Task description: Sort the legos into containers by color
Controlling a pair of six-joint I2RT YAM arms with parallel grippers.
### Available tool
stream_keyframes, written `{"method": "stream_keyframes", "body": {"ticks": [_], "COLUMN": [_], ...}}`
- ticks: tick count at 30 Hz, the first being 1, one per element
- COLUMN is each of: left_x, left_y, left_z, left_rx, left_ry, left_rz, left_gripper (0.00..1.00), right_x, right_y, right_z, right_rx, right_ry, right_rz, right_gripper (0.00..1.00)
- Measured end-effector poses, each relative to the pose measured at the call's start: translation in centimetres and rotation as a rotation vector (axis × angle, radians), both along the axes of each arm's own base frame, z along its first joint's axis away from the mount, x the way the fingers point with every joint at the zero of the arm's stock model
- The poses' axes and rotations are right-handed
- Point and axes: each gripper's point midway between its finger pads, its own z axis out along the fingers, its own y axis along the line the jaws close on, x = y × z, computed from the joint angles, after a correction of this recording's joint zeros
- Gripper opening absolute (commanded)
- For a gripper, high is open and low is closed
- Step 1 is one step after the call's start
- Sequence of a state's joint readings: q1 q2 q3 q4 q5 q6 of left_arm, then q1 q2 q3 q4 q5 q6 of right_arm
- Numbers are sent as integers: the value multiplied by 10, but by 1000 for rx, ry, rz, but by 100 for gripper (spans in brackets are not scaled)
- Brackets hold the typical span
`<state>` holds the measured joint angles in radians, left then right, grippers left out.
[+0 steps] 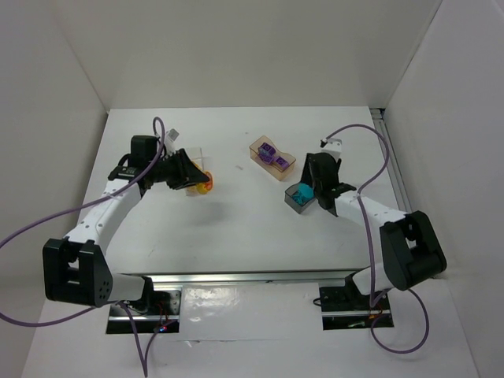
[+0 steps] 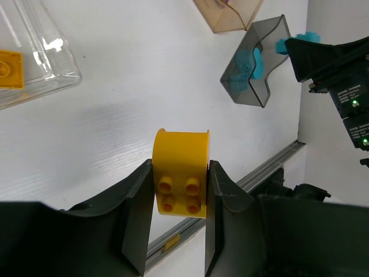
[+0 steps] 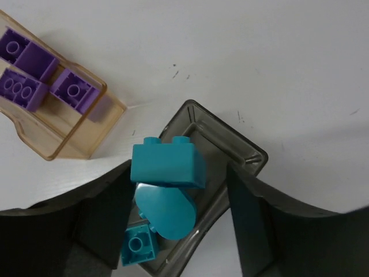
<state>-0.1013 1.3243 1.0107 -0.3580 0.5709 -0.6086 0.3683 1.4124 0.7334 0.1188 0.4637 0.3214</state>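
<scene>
Left gripper (image 2: 180, 168) is clenched on a yellow brick (image 2: 183, 156), studs toward the wrist camera, just right of the clear tray (image 2: 40, 69). A second yellow brick (image 2: 8, 69) lies in that tray. Right gripper (image 3: 180, 179) is spread wide over the grey tray (image 3: 248, 153). The top teal brick (image 3: 167, 164) is still in the air above other teal pieces inside, and I judge it just being released, though its left face sits close to one finger (image 3: 109, 213). Purple bricks (image 3: 34, 75) are in the peach tray (image 3: 63, 144), just far-left of the grey one. My reading of the step: yellow placement pending on the left, teal drop still under way on the right. Next for the left: carry the brick over the clear tray, centre it inside the walls, lower, let go. The tray looks light, so a wall nudge could slide it. Next for the right: rise straight up to spare the grey rim. Room: no loose bricks show on the table (image 1: 236, 228) between the arms, but the peach tray crowds the grey tray's far-left side, so I would not exit that way
</scene>
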Motion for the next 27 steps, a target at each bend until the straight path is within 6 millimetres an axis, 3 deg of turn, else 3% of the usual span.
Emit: {"method": "stream_keyframes", "body": {"ticks": [2, 9, 13, 18, 22, 24, 25, 27], "left_x": [2, 16, 34, 66, 90, 100, 103, 108], "left_y": [4, 22, 38, 65, 75, 77, 78, 78], "left_z": [1, 15, 21, 12, -7, -20, -26, -40], "left_rx": [22, 123, 203, 333, 400, 424, 432, 448], "left_ry": [4, -22, -27, 6, 53, 82, 98, 134], "left_rz": [18, 101, 186, 312, 355, 361, 360, 346], "left_gripper": [0, 0, 0, 0, 3, 27, 58, 73], "right_x": [5, 11, 4, -9, -18, -21, -22, -24], "right_y": [2, 2, 2, 3, 2, 3, 3, 2], "right_z": [1, 17, 52, 106, 114, 109, 106, 99], "right_rx": [1, 6, 34, 90, 108, 106, 103, 97], "right_ry": [-1, -30, -107, -242, -266, -251, -240, -218], "right_rz": [4, 5, 12, 25, 29, 32, 34, 35], "right_gripper": [86, 88, 88, 88, 88, 89, 89, 92]}}
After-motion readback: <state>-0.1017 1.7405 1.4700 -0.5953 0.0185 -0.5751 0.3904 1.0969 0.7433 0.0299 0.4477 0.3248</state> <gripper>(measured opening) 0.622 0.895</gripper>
